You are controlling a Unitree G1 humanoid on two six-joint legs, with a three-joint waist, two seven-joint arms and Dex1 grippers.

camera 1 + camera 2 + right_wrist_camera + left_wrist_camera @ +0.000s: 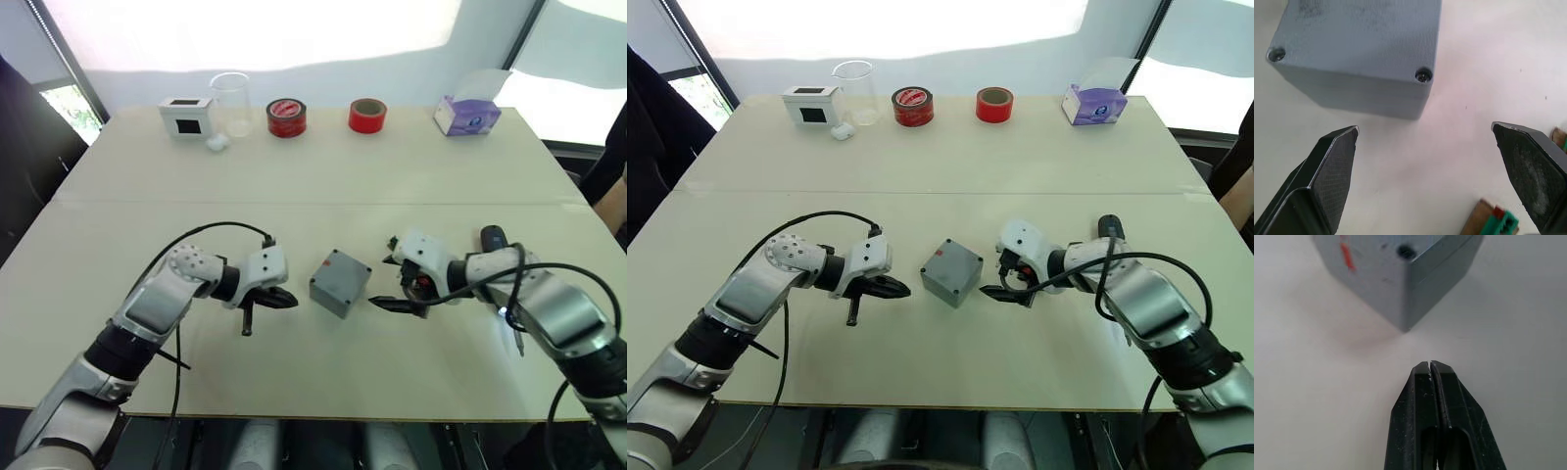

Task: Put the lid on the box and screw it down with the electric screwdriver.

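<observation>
The box (340,282) sits near the middle of the desk (323,176), turned corner-on toward the near edge, with the lid (1359,36) already on top of it; a screw head shows in one lid corner in the right wrist view, and a red mark (1345,255) shows on the lid's top. Bare desk lies all round the box, with wide open room between it and the far row of things.

The left gripper (284,299) hovers just left of the box, its fingers (1422,411) pressed together, holding nothing and not touching the box. The right gripper (392,304) sits just right of the box, its fingers (1334,166) spread wide apart, empty, with the tips short of the box's near face.

The electric screwdriver (493,238) lies on the desk to the right, behind the right forearm, most of it hidden by the arm, well clear of the desk's right edge.

Along the far edge stand a white box with a black square face (186,116), a clear beaker (231,103), a small white lump (217,143) beside it, a red-and-black tape roll (286,117), a plain red tape roll (367,116) and a purple tissue box (466,116). The print on the tape and tissue box is too small to read.
</observation>
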